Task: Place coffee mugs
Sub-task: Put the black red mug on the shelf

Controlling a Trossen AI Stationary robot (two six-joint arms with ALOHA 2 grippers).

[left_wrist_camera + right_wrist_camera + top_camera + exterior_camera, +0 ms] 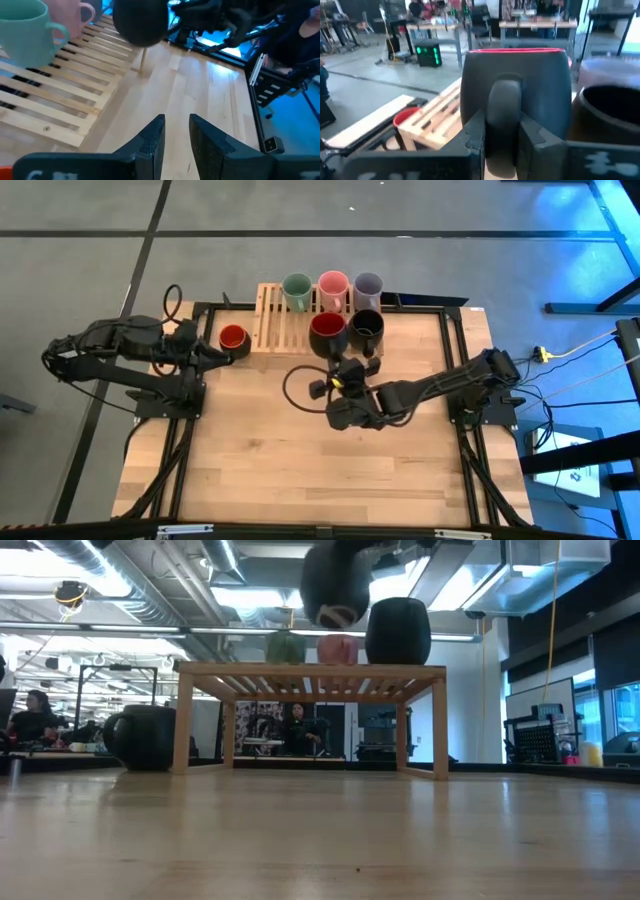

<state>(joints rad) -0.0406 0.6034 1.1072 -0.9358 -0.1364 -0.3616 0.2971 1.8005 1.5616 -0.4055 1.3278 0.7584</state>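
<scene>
The green mug (297, 288), pink mug (333, 286), lavender mug (368, 286) and black mug (367, 327) stand upright on the slatted wooden rack (272, 320). The dark red mug (327, 330), dark outside and red inside, is over the rack's near edge, and my right gripper (345, 365) is shut on it. The orange-red mug (233, 337) stands on the table left of the rack. My left gripper (219, 357) is beside that mug. Its fingers (176, 137) are narrowly open with nothing between them. My right gripper pinches the dark red mug's handle (504, 97) between its two fingers (476, 131), one on each side of the loop. It comes roughly level from the table's near side. The mug (335, 580) is upright and lifted clear, above the rack top in the low view.
The rack (310, 675) stands on legs at the table's far edge, with open slats to the left of the green mug (25, 32). The black mug (610, 115) is close to the right of the held mug. Bare wooden table (300, 460) lies toward the near edge.
</scene>
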